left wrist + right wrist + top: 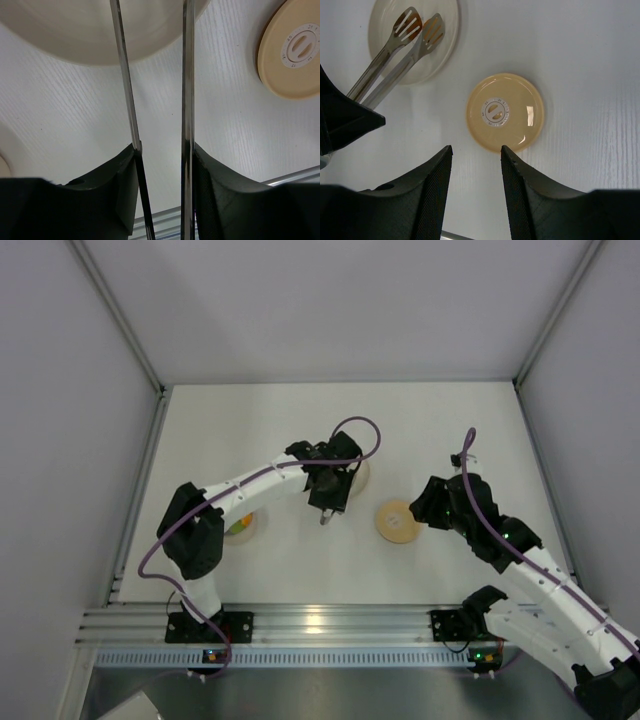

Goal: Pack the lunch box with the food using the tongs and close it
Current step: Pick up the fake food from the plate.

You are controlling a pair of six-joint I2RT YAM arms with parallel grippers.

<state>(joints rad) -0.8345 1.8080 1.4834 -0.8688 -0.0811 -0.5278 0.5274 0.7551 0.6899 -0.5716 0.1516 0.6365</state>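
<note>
Your left tool is clenched on the tongs, with one finger pressed against the outside of each arm. The arms run straight ahead from it, out over the cream plate. Your right tool is released, with nothing between its fingers. The tan lid lies flat on the table just ahead of its tips.

The right wrist view shows what the left one cuts off: the slotted tong heads, close together over the plate. You cannot tell whether they touch it. Only the top view shows more than the rim of the lunch box, well to the left of the left tool beside that arm's elbow. It is partly hidden, with orange and green food in it.
</note>
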